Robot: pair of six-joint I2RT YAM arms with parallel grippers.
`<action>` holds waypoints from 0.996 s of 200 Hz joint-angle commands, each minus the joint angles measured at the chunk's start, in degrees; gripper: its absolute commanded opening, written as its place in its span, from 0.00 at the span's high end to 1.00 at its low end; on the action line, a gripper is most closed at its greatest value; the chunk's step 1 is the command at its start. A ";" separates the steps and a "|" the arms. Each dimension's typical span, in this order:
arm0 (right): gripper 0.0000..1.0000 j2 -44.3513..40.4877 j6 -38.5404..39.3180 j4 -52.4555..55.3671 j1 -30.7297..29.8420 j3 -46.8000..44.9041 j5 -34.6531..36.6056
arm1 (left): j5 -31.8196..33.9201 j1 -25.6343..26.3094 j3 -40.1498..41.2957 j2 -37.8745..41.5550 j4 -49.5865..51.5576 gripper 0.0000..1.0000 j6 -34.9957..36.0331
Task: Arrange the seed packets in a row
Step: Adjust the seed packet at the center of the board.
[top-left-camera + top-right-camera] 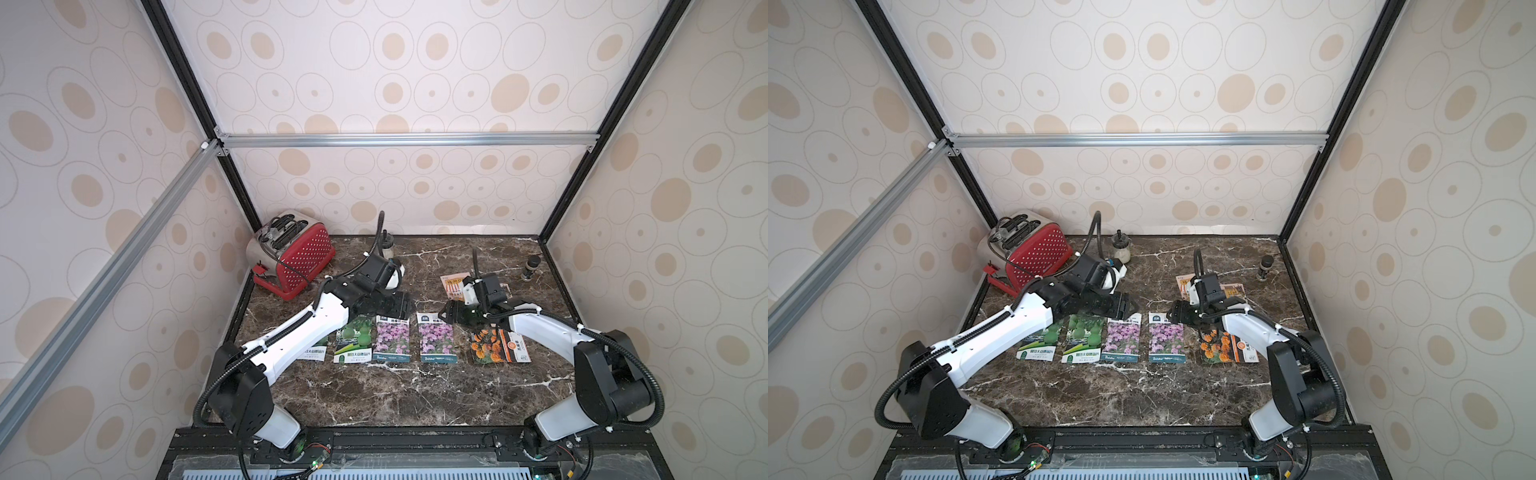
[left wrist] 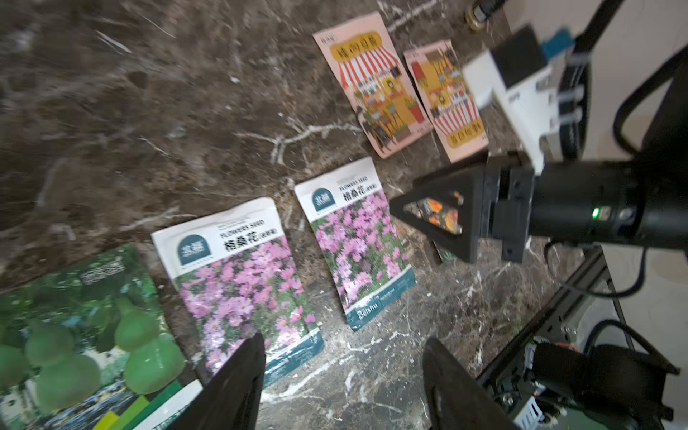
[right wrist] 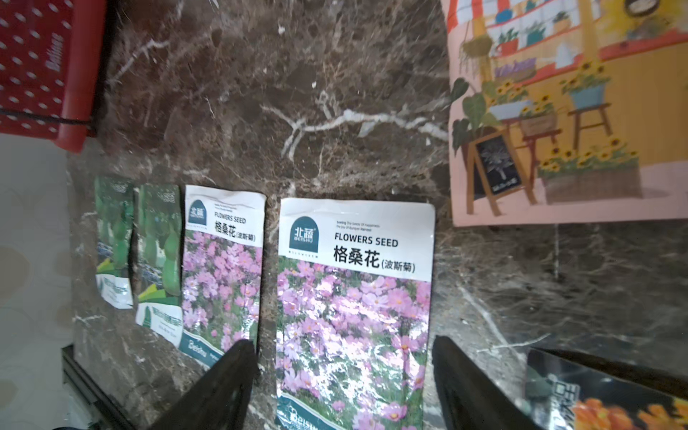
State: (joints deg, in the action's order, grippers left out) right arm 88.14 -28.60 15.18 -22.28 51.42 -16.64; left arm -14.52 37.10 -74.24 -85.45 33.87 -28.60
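Observation:
A row of seed packets lies across the marble table (image 1: 415, 390): two green gourd packets (image 1: 1081, 336) (image 1: 1040, 343), two purple flower packets (image 1: 392, 338) (image 1: 436, 343), then orange marigold packets (image 1: 484, 345). Two peach shop-front packets (image 2: 376, 85) (image 2: 446, 100) lie farther back, partly under the right wrist in both top views. My left gripper (image 1: 401, 305) (image 2: 342, 372) is open high above the table, over the front ends of the purple packets. My right gripper (image 1: 446, 313) (image 3: 342, 379) is open, its fingers straddling the right purple packet (image 3: 353, 305) without touching it.
A red toaster (image 1: 291, 253) stands in the back left corner with a small glass jar (image 1: 388, 249) beside it. A small dark bottle (image 1: 531, 268) stands at the back right. Patterned walls close the table on three sides.

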 commanded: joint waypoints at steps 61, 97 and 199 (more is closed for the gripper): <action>0.21 5.78 -0.12 12.26 -12.58 6.31 19.81 | 6.48 -2.56 2.83 4.00 1.40 0.32 -0.67; 0.21 8.80 -2.94 13.28 -15.26 7.48 20.17 | 6.18 -3.05 5.52 6.52 0.30 0.32 -0.41; 0.21 14.91 -7.04 12.74 -18.73 10.19 17.87 | 5.57 -4.95 10.14 13.22 -1.33 0.31 -0.86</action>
State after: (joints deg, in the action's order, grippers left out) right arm 101.14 -33.65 26.26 -39.81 61.12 2.20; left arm -9.30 33.28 -64.77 -74.41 32.93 -29.12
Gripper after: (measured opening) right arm 0.791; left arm 0.686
